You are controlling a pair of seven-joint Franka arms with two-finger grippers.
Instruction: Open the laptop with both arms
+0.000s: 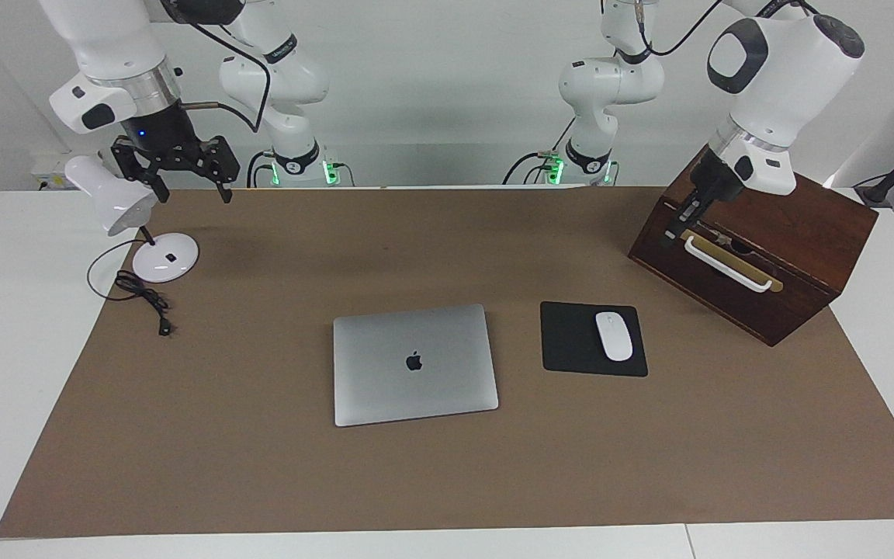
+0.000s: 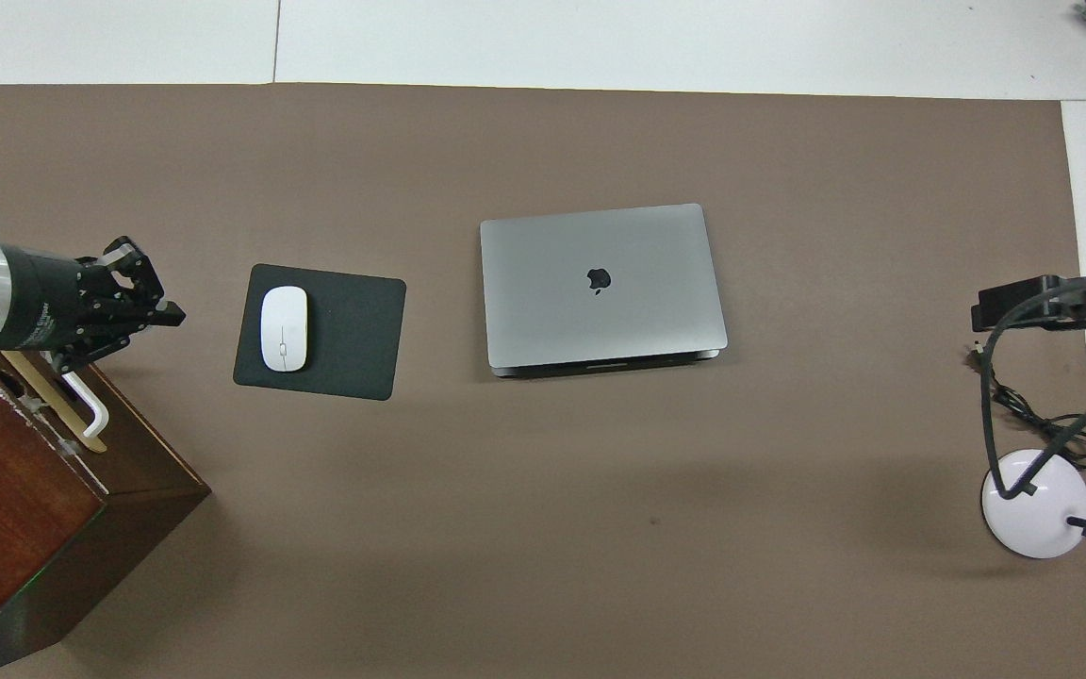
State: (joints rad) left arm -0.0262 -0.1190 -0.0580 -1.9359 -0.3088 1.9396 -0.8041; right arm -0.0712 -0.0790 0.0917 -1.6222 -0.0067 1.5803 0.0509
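The laptop (image 1: 414,365) lies closed mid-desk — left gripper (image 1: 672,231) pinched together over the wooden box (image 1: 757,264), right gripper (image 1: 187,182) spread wide above the lamp (image 1: 117,203).

Lots of bare brown mat (image 1: 261,466) all round the shut laptop (image 1: 414,365), w/ the mouse pad (image 1: 571,341) & mouse (image 1: 614,336) just beside it, the wooden box (image 1: 757,264) blocking the left arm's end & the lamp (image 1: 117,202) w/ cord the right arm's end.
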